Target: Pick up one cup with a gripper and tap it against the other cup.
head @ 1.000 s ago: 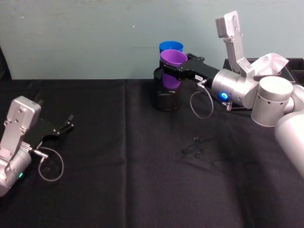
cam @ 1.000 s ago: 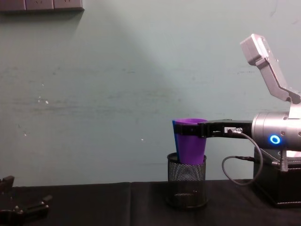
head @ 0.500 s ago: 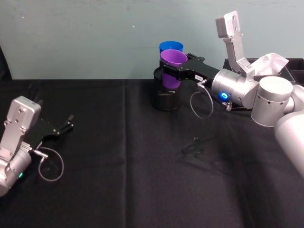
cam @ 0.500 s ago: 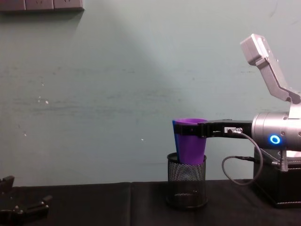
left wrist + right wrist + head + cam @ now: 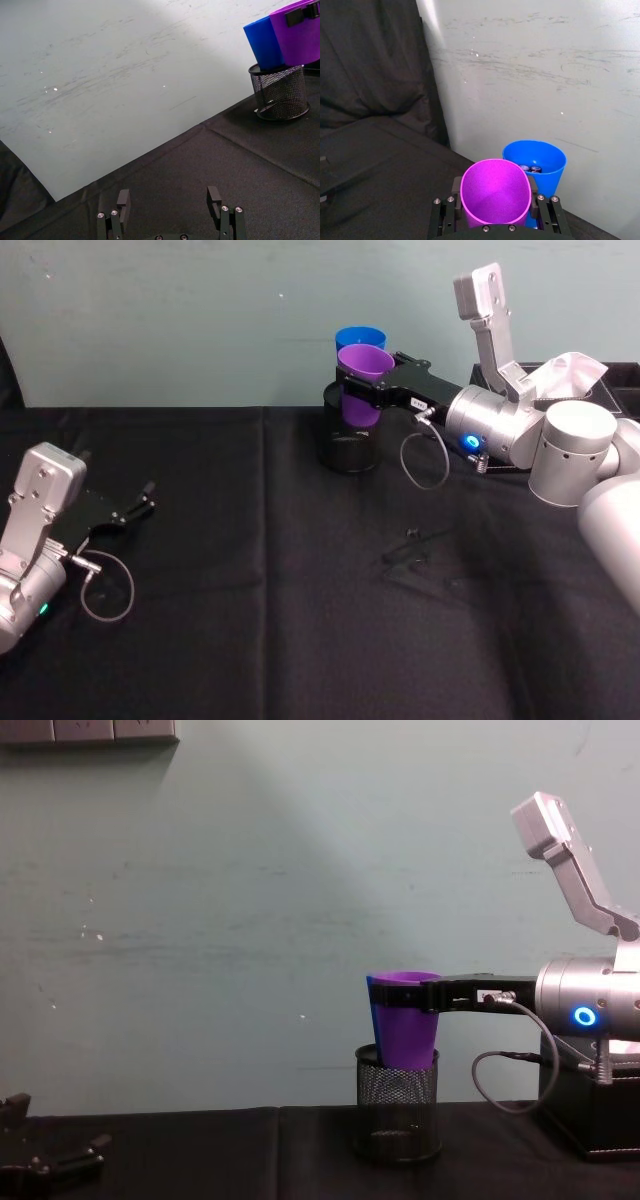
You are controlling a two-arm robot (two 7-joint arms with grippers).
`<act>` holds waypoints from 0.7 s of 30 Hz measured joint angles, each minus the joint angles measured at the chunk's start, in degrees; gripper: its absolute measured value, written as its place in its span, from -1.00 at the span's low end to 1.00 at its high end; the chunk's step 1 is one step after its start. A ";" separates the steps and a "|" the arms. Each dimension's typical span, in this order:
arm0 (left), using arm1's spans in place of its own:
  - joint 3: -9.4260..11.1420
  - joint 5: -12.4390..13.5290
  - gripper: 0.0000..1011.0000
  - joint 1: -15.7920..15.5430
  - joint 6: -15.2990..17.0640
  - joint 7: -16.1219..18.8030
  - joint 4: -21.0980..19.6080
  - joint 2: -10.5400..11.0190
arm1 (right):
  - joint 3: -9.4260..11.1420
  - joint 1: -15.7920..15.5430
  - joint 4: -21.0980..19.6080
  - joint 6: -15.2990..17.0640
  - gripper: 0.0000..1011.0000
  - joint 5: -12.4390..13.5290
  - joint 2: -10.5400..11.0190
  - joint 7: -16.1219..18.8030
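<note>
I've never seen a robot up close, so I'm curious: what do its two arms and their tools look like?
Both arms are silver-grey with rounded joints. The right arm bears a glowing blue ring and a looped grey cable; the left arm has a like cable loop. Each ends in a slim black two-fingered tool, the right tool and the left tool alike.
</note>
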 joint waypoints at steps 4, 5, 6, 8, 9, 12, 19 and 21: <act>0.00 0.00 0.98 0.00 0.00 0.00 0.00 0.00 | 0.00 0.00 0.00 0.00 0.45 0.00 0.00 0.00; 0.00 0.00 0.98 0.00 0.00 0.00 0.00 0.00 | 0.00 0.00 0.00 0.00 0.45 0.00 0.00 0.00; 0.00 0.00 0.98 0.00 0.00 0.00 0.00 0.00 | 0.00 0.00 0.00 0.00 0.45 0.00 0.00 0.00; 0.00 0.00 0.98 0.00 0.00 0.00 0.00 0.00 | 0.00 0.00 0.00 0.00 0.45 0.00 0.00 0.00; 0.00 0.00 0.98 0.00 0.00 0.00 0.00 0.00 | 0.00 0.00 0.00 0.00 0.45 0.00 0.00 0.00; 0.00 0.00 0.98 0.00 0.00 0.00 0.00 0.00 | 0.00 0.00 0.00 0.00 0.45 0.00 0.00 0.00; 0.00 0.00 0.98 0.00 0.00 0.00 0.00 0.00 | 0.00 0.00 0.00 0.00 0.45 0.00 0.00 0.00; 0.00 0.00 0.98 0.00 0.00 0.00 0.00 0.00 | 0.00 0.00 0.00 0.00 0.45 0.00 0.00 0.00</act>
